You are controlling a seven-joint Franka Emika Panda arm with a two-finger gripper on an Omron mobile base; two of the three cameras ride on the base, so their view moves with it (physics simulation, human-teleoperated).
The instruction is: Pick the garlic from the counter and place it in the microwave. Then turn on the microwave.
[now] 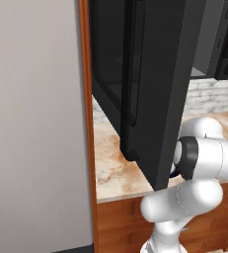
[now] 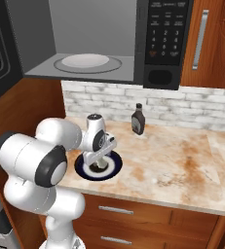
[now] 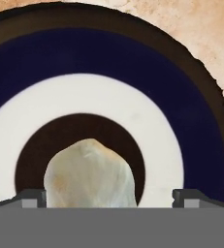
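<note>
In the hand view the garlic (image 3: 89,174), a small whitish bulb, sits in the dark centre of a blue-and-white ringed plate (image 3: 133,58). My gripper (image 3: 111,196) is open just above it, one fingertip (image 3: 33,197) on each side and clear of the bulb. From the right base view the gripper (image 2: 98,164) points straight down over the plate (image 2: 116,165) on the beige counter (image 2: 172,160). The black microwave (image 2: 167,39) hangs above with its cavity and glass turntable (image 2: 82,61) exposed. Its door (image 1: 150,74) is swung wide open over the counter (image 1: 110,168).
A dark sauce bottle (image 2: 138,119) stands by the brick wall behind the plate. The open door juts out above the counter's left end, beside a tall wooden side panel (image 1: 88,123). A wood cabinet with a metal handle (image 2: 199,39) is right of the microwave.
</note>
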